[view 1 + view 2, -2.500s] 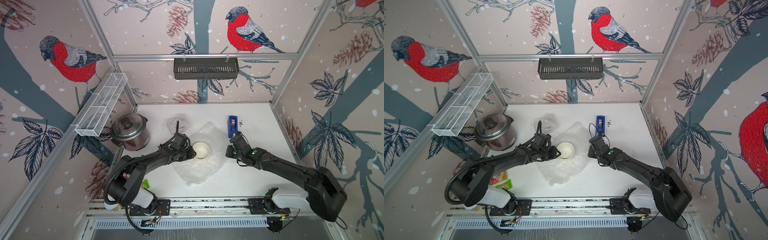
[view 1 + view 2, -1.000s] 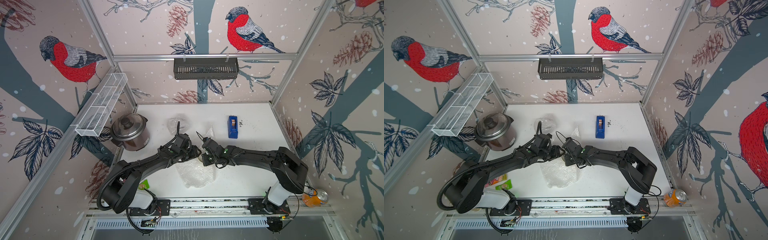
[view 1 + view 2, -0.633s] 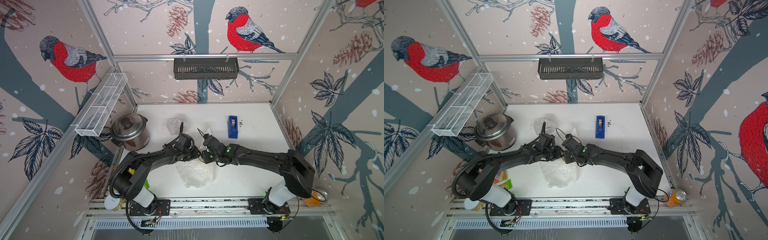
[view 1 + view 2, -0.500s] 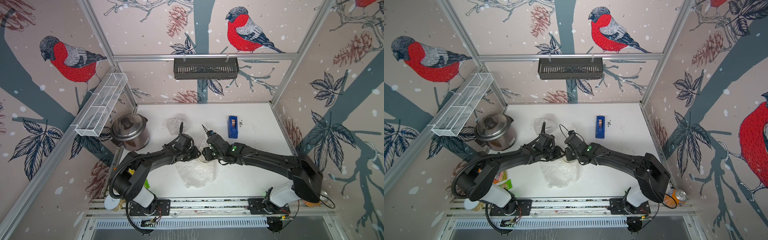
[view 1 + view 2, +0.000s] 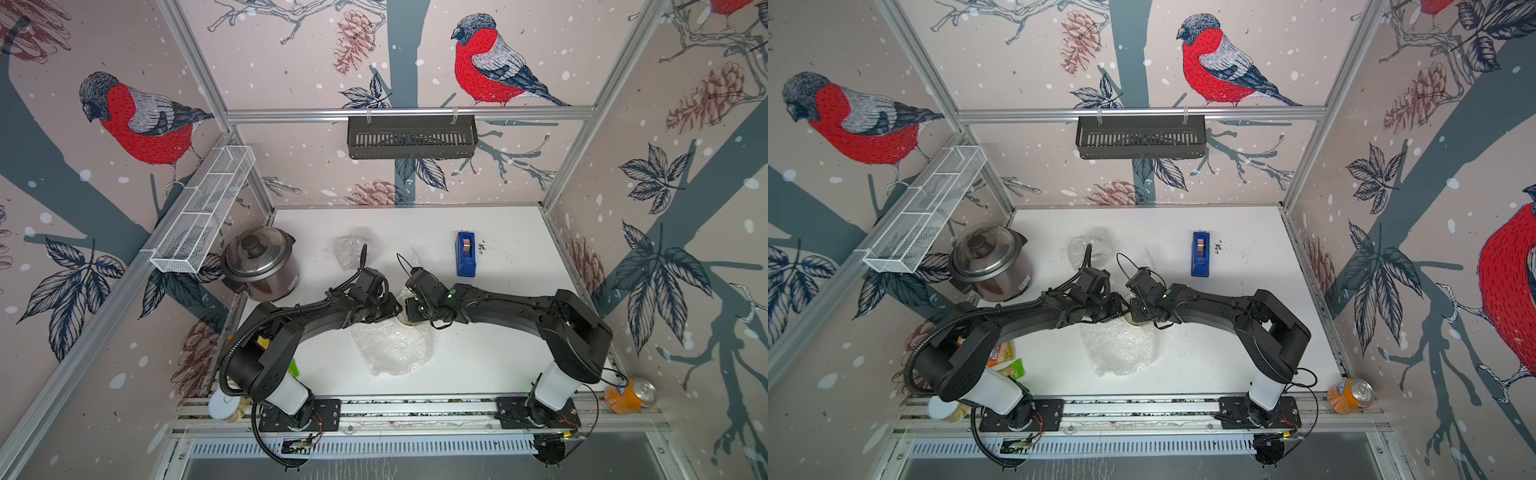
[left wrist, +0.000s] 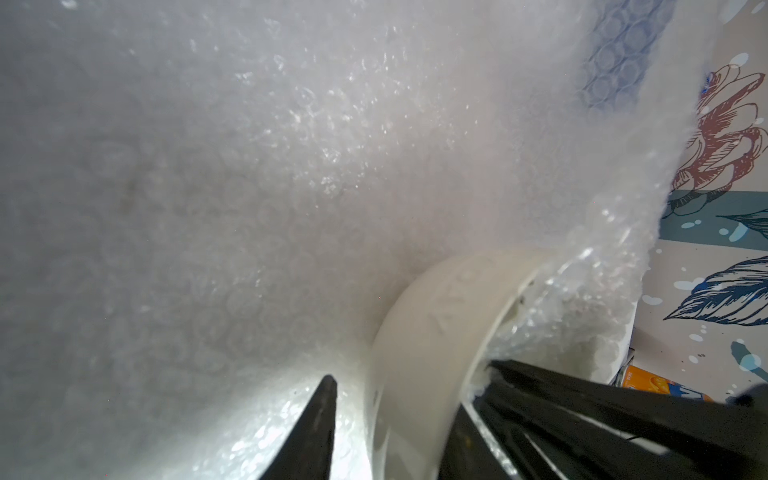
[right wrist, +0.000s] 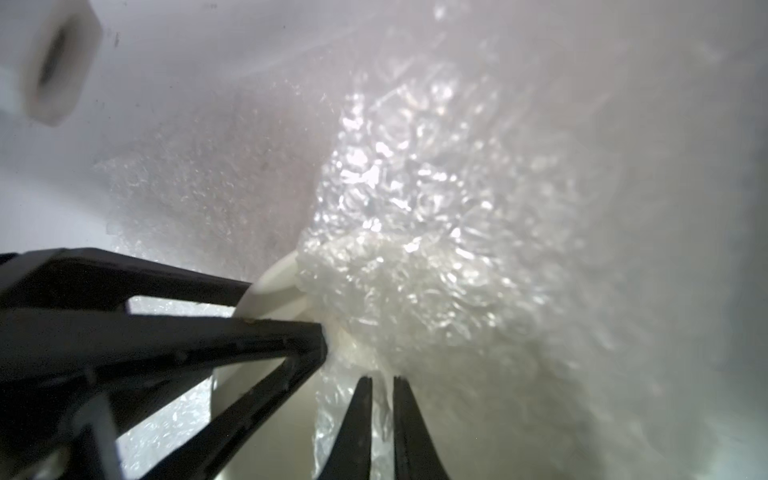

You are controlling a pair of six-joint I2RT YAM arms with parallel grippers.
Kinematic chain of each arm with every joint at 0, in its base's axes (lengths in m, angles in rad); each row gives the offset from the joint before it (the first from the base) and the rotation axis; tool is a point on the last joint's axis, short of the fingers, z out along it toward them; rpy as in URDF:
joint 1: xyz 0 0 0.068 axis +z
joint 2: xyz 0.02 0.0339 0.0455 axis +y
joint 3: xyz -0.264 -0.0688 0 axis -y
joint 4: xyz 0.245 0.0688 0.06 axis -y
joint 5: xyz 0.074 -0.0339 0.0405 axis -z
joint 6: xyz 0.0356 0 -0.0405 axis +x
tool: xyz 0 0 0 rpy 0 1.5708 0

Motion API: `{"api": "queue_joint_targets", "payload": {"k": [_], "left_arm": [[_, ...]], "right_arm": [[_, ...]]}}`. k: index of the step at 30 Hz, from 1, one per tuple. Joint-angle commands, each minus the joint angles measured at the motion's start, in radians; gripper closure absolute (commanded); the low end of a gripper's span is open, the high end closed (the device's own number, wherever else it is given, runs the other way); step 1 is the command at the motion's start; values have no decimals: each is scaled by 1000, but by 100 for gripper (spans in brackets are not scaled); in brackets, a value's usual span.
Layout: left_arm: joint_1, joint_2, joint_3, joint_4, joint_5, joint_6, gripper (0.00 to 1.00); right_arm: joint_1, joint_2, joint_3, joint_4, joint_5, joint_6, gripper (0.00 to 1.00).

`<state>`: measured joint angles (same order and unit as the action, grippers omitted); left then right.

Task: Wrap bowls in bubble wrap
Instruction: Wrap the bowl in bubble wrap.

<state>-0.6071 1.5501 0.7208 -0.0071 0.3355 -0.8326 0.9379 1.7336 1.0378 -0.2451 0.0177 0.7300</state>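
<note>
Bubble wrap (image 7: 436,249) and arms hide most of the cream bowl (image 5: 402,321).

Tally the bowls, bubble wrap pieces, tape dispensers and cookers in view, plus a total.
Bowls: 1, the cream bowl
Bubble wrap pieces: 2, the spread sheet and the crumpled bundle
Tape dispensers: 1, the blue tape dispenser
Cookers: 1, the steel cooker
Total: 5

Little can be read. The orange can (image 5: 1349,395) at the near right carries a blue logo, too small to make out. The cream bowl (image 6: 436,332) bears faint raised letters on its wall, blurred in the left wrist view.
</note>
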Motion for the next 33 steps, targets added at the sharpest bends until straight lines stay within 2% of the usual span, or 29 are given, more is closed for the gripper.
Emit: {"api": "queue_joint_targets", "payload": {"k": [1, 5, 8, 10, 13, 16, 18, 23, 27, 33], "left_arm": [[1, -22, 6, -9, -21, 4, 55], [8, -94, 18, -97, -89, 19, 48], [51, -187, 12, -226, -203, 9, 45], [126, -270, -24, -309, -272, -3, 42], [238, -371, -110, -340, -348, 5, 39], [351, -410, -162, -302, -309, 31, 37], [394, -397, -161, -294, -297, 32, 39], [402, -315, -159, -191, -202, 28, 48], [402, -211, -113, -210, -214, 13, 52], [402, -93, -104, -126, -202, -9, 55]], "right_arm": [[-3, 27, 0, 34, -21, 9, 86], [-5, 51, 4, 35, -27, 9, 87], [-7, 59, 1, 33, -30, 12, 87], [-8, 59, -3, 36, -32, 15, 88], [-8, 54, -17, 51, -39, 18, 88], [-7, 52, -25, 56, -41, 19, 88], [-7, 52, -30, 59, -41, 19, 88], [-7, 58, -26, 59, -45, 18, 89], [-8, 55, -27, 61, -44, 20, 89], [-8, 53, -30, 69, -48, 26, 90]]}}
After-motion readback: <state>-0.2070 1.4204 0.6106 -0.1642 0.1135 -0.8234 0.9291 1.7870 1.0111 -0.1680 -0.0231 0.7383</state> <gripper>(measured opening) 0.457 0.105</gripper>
